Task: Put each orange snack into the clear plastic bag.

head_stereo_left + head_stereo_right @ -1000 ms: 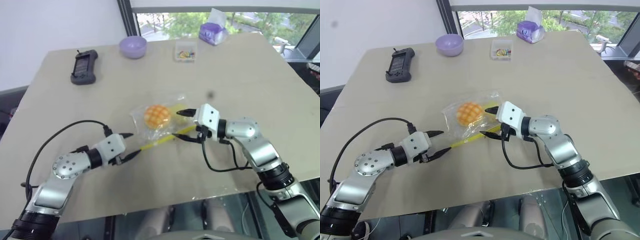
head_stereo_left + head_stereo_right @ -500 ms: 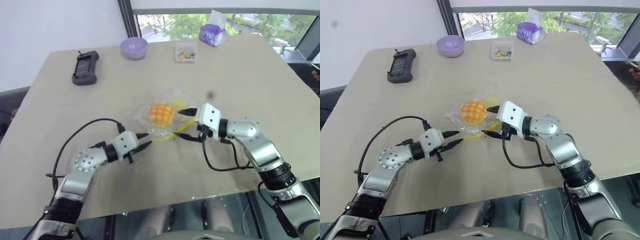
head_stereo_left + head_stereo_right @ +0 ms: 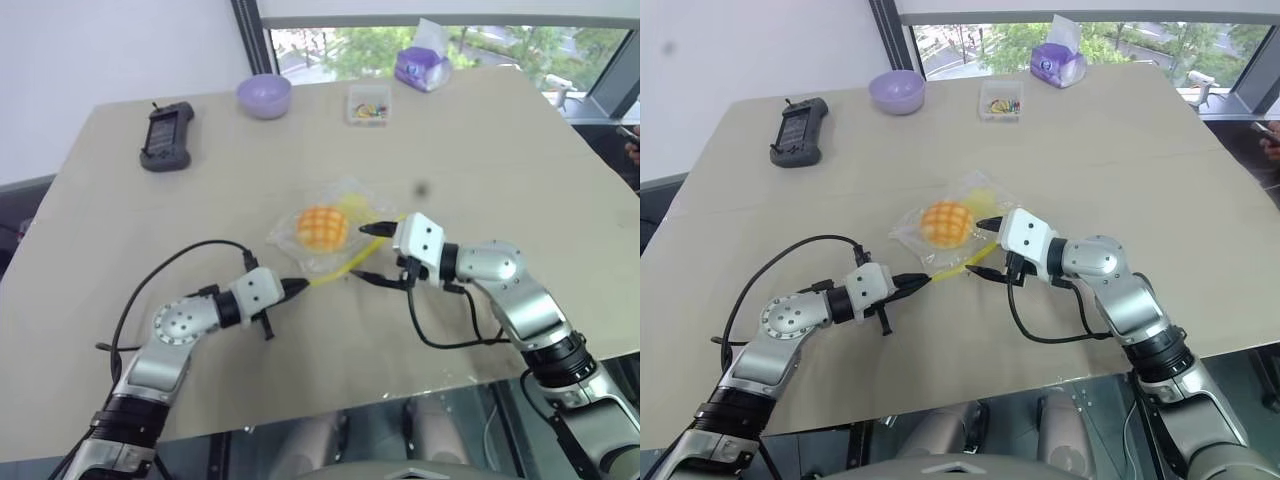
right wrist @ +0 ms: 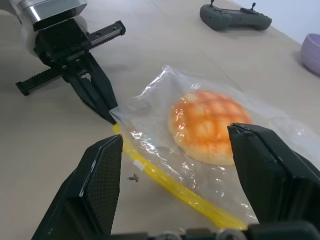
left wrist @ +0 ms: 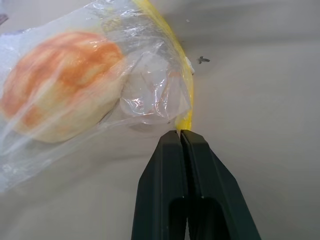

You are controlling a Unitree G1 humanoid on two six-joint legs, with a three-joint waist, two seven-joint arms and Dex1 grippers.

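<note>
I have the left end effector (image 5: 180, 134) pinched shut on the clear plastic bag's (image 3: 345, 205) yellow zip strip (image 3: 335, 276); right end effector (image 3: 370, 251) stands wide. Orange snack (image 3: 320, 227) lies bagged on the counter (image 3: 480, 140). Next: unseal.

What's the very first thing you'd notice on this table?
The orange bun with the criss-cross top, sitting inside a crinkly clear bag in the middle of the table. Two robot claws meet there: the left claw is pinched shut on the corner of the bag's yellow zip strip, and the right claw gapes open at the bag's other side.
</note>
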